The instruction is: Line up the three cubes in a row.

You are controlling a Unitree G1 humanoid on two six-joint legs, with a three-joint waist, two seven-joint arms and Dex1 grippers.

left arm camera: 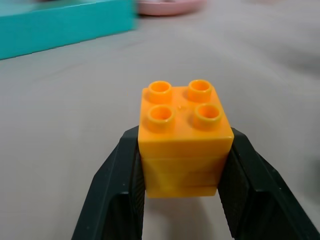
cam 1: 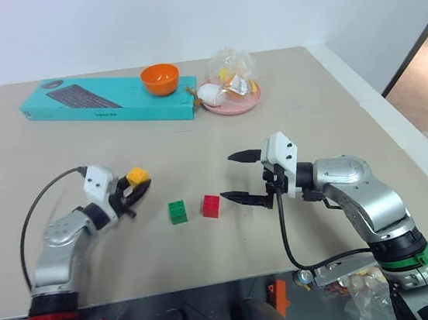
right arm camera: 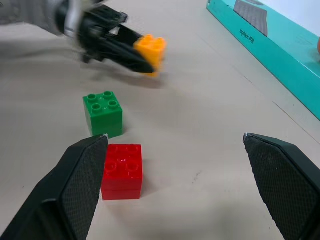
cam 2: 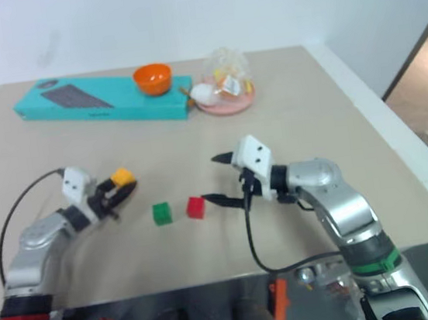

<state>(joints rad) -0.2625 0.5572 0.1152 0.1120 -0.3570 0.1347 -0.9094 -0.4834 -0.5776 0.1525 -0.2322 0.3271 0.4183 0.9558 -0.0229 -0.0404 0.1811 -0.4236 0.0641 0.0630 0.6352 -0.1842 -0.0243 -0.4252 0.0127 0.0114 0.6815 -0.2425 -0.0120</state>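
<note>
My left gripper (cam 1: 137, 185) is shut on the yellow cube (cam 1: 137, 175), holding it a little above the table, left of the other two. In the left wrist view the yellow cube (left arm camera: 183, 137) sits studs up between the black fingers (left arm camera: 117, 190). The green cube (cam 1: 177, 211) and the red cube (cam 1: 211, 205) stand side by side on the table, a small gap between them. My right gripper (cam 1: 243, 177) hangs open just right of the red cube (right arm camera: 122, 171), nothing between its fingers. The green cube (right arm camera: 103, 113) and the left gripper (right arm camera: 120, 42) also show in the right wrist view.
At the back of the table lie a teal keyboard box (cam 1: 105, 100), an orange bowl (cam 1: 160, 78) and a pink plate (cam 1: 232, 101) with bagged items. The table's right edge (cam 1: 400, 145) drops to the floor.
</note>
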